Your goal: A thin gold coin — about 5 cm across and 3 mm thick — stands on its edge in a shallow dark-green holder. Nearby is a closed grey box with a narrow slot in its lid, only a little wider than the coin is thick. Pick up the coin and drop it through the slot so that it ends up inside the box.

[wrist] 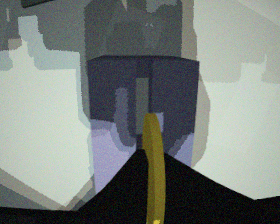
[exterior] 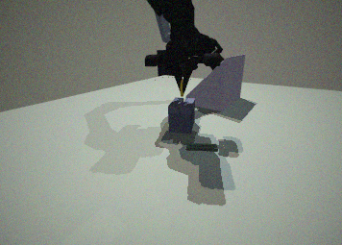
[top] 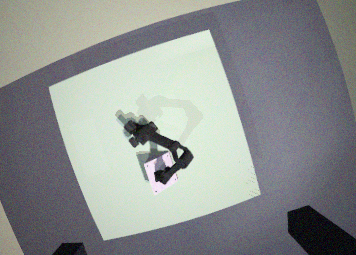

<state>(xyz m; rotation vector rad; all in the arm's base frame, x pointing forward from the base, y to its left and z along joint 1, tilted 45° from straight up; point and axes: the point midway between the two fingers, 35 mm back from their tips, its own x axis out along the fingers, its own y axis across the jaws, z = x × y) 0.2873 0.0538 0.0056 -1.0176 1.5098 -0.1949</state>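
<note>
My gripper (exterior: 182,88) (wrist: 146,158) is shut on the gold coin (exterior: 182,85) (wrist: 156,175), which stands on edge between the fingertips, its free end pointing down. The grey box (exterior: 182,117) (wrist: 175,90) is directly below, looking dark purple in this light. In the wrist view the slot (wrist: 142,100) runs away from me along the lid. The coin's tip overlaps the slot's near part, slightly right of its middle line. In the exterior view the coin's lower edge is just above the lid. The dark-green holder (exterior: 202,147) lies empty beside the box.
A purple-grey slanted panel (exterior: 221,85) stands behind the box to the right in the exterior view. A pink plate (top: 154,186) lies under the arm's base in the top view. Arm shadows fall across the pale table top (top: 215,169) (exterior: 58,201).
</note>
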